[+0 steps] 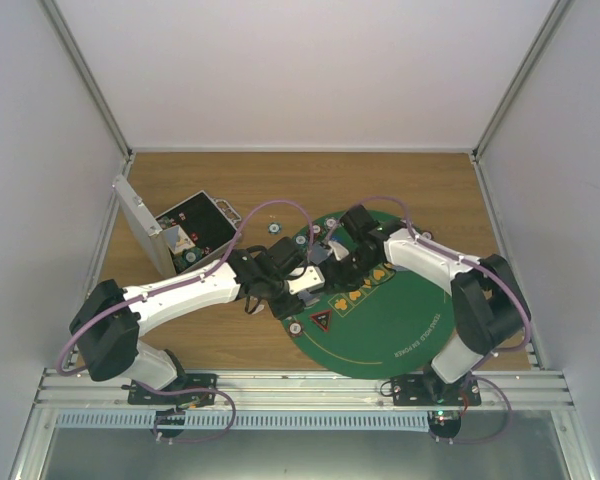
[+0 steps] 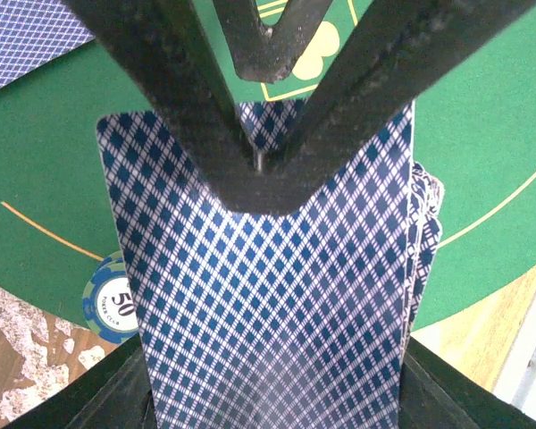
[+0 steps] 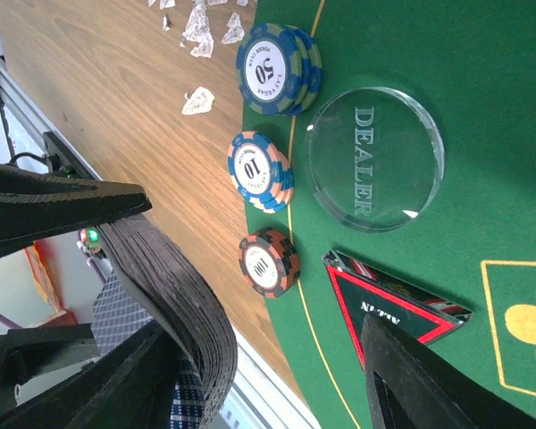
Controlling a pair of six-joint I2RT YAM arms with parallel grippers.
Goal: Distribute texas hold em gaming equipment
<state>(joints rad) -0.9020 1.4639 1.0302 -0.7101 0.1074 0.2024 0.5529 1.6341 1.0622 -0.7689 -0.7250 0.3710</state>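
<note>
My left gripper [image 2: 272, 407] is shut on a deck of blue-diamond-backed playing cards [image 2: 268, 295], held upright over the green mat's left edge [image 1: 306, 281]. My right gripper [image 3: 259, 366] faces it from the right [image 1: 332, 262]. It is open, with the deck's bowed edge [image 3: 174, 304] beside its left finger and a wide gap to its right finger [image 3: 420, 384]. Its dark fingers [image 2: 339, 107] cross the deck's top edge. On the mat's rim lie a 50 chip stack [image 3: 275, 70], a 10 stack [image 3: 260, 170], a 100 chip [image 3: 268, 262], a clear dealer button [image 3: 375, 159] and a red-triangle token [image 3: 389, 299].
The round green felt mat [image 1: 405, 320] fills the table's right half. An open silver case [image 1: 168, 232] stands at the back left. One loose chip lies on the wood behind the mat. Cards lie on the felt. White scraps [image 3: 201, 27] litter the wood.
</note>
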